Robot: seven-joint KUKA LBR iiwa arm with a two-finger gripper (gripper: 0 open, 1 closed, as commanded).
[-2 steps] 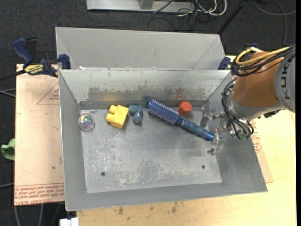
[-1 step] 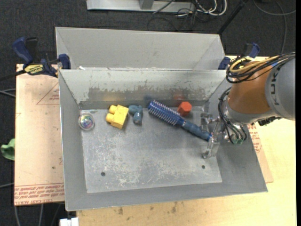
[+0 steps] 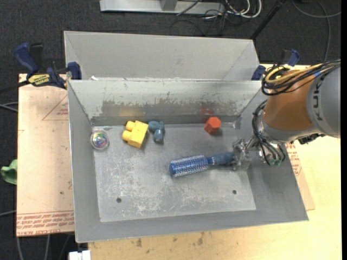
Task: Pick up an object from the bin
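arm (image 3: 290, 112) low — by blue brush (image 3: 190, 166)

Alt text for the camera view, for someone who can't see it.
The gripper is at the handle end of a blue hairbrush in the bin; a yellow block, red cube and shiny ball lie along its back.

Robotics lab: grey metal bin (image 3: 179, 199); floor cables (image 3: 238, 4)

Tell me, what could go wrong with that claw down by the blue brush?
The claw sits at the handle tip of the blue hairbrush, so if lifted from there the bristle end might droop and slip free. It is also close to the bin's right wall, which it could scrape.
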